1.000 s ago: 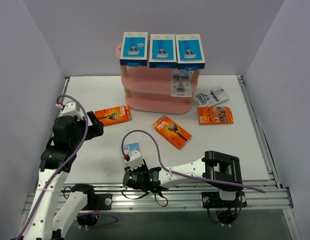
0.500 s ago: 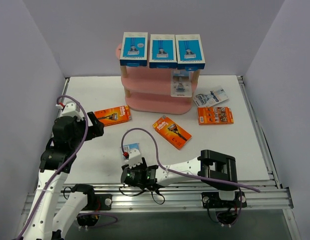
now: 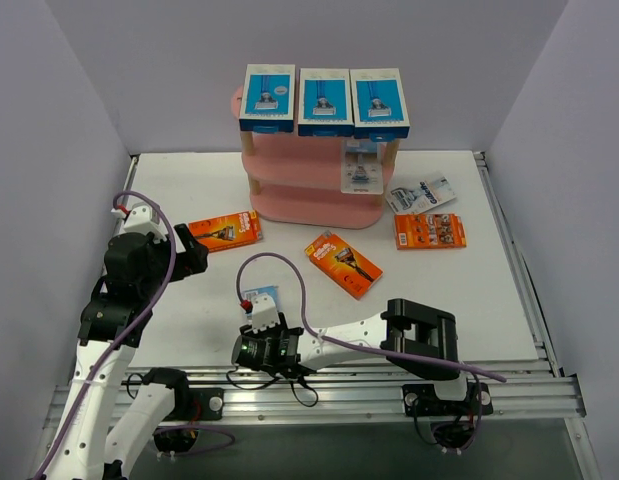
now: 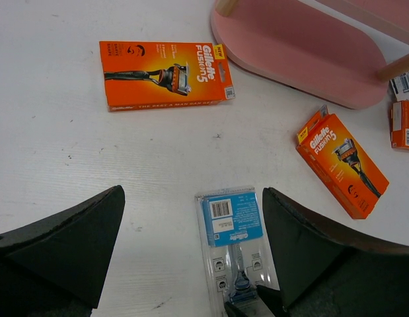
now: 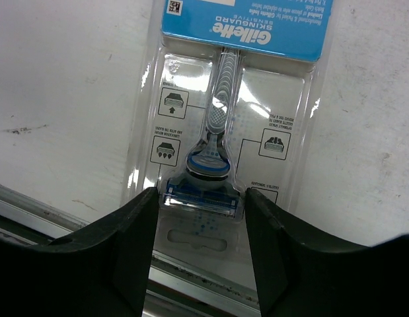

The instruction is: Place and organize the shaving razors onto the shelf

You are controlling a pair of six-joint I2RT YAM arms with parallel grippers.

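Note:
The pink shelf (image 3: 289, 200) stands at the back with three blue-and-white razor boxes (image 3: 324, 100) on its top board. A clear blister pack (image 3: 361, 165) stands on its middle board. Another clear pack (image 3: 421, 193) and three orange cards (image 3: 429, 231) (image 3: 343, 264) (image 3: 225, 231) lie on the table. A third clear blister pack (image 5: 237, 99) (image 3: 261, 297) lies flat at the table's front edge. My right gripper (image 5: 201, 198) straddles the pack's razor-head bubble, jaws part open with a thin gap each side. My left gripper (image 4: 191, 264) hovers wide open at the left and holds nothing.
The metal rail (image 5: 191, 277) along the table's front edge runs just under the near end of the clear pack. Purple-grey walls (image 3: 59, 150) close in the left, back and right sides. A purple cable (image 3: 289, 275) loops above my right wrist.
My right arm has slid a little to the left along the front edge. The clear pack under it has stayed put. The left arm has not moved.

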